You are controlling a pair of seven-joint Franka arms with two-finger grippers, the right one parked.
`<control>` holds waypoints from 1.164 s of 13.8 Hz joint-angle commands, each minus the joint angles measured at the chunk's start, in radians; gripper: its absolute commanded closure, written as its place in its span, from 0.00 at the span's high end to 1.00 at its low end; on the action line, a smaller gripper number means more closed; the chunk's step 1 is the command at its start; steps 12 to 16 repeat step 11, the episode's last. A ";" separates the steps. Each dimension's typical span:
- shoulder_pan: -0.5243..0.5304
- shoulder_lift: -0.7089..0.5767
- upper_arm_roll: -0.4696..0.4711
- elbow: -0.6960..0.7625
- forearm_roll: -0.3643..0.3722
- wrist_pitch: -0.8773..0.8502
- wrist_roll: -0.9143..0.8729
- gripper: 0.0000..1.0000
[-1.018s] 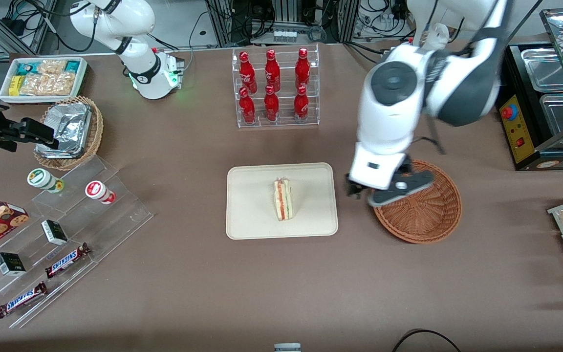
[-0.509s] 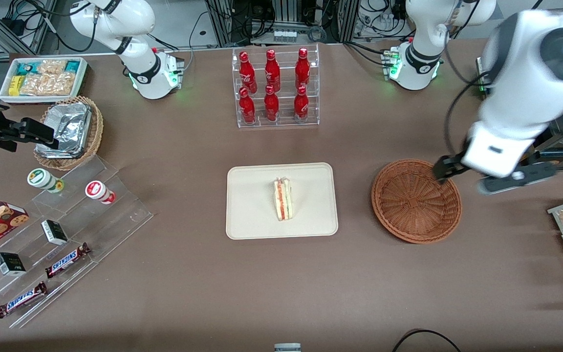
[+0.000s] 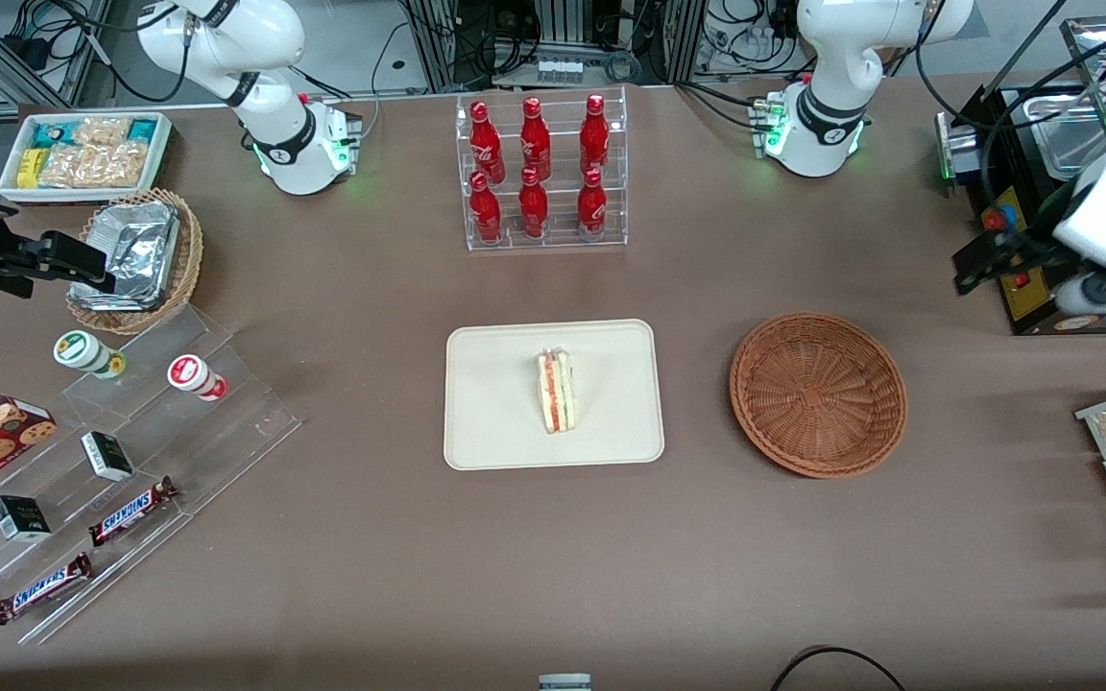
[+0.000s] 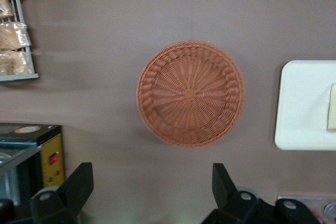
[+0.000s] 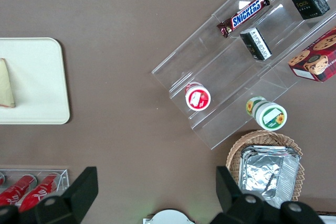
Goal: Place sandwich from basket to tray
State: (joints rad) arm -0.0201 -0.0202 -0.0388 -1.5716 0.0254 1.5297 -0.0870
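1. The desk (image 3: 371, 566) carries everything we care about; near its middle sits the tray (image 3: 495, 422), with the basket (image 3: 818, 393) beside it, toward the working arm's end.
2. The tray holds the sandwich (image 3: 555, 391), which lies roughly at its centre, well inside the rim. We judge the placing done.
3. The basket holds nothing, as the left wrist view also shows (image 4: 190, 99).
4. Our end effector (image 4: 149, 187) hangs high above the desk, off toward the working arm's end and well apart from the basket; its fingers are spread wide and grip nothing.
5. Little can go wrong from here, in our judgement. The risk we see is the arm itself: it is close to the black and yellow machine (image 3: 1019, 259) at that end of the desk, and a careless swing could knock it. A needless return over the tray could nudge the sandwich.
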 commanded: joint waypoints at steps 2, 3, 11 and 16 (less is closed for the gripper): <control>0.026 0.025 -0.013 0.022 -0.085 -0.003 0.041 1.00; 0.019 0.046 -0.013 0.039 -0.079 0.000 0.042 1.00; 0.002 0.045 -0.012 0.064 0.001 -0.006 0.052 1.00; 0.002 0.045 -0.012 0.064 0.001 -0.006 0.052 1.00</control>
